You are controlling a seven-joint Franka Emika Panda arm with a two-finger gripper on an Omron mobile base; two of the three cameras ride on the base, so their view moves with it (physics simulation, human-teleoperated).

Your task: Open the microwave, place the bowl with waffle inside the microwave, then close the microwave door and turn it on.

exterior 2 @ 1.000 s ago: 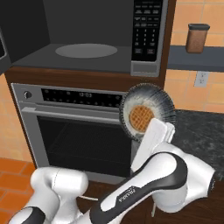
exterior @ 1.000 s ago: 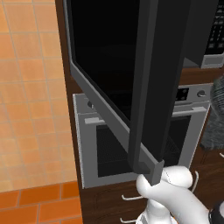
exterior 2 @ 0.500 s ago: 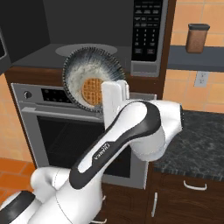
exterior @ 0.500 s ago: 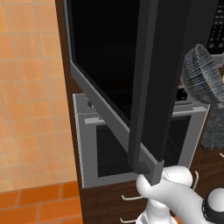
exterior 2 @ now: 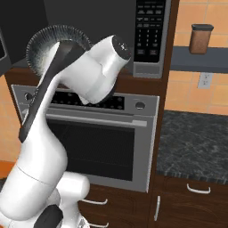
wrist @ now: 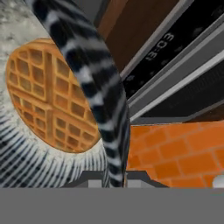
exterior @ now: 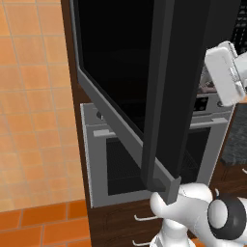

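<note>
The microwave (exterior 2: pixel 149 31) sits above the oven, and its door (exterior: pixel 125 72), a big black glass panel, stands swung open toward the base. The bowl (exterior 2: pixel 46 39) is grey with a dark striped rim and hangs up in front of the microwave's dark opening, partly hidden behind my arm. In the hand view the round golden waffle (wrist: pixel 48 94) lies inside the bowl (wrist: pixel 26 157). My gripper (wrist: pixel 115 180) is shut on the bowl's striped rim (wrist: pixel 103 105). My white hand (exterior: pixel 224 72) shows just past the door's right edge.
Under the microwave is the silver oven (exterior 2: pixel 102 142), with a display and a horizontal handle. To its right are a dark stone counter (exterior 2: pixel 196 142), a wall shelf carrying a brown jar (exterior 2: pixel 200 39), and drawers below. Orange floor tiles (exterior: pixel 34 144) spread to the left.
My arm has swung the bowl with the waffle from in front of the oven's right side up and left, to the microwave's opening. The door has not moved.
</note>
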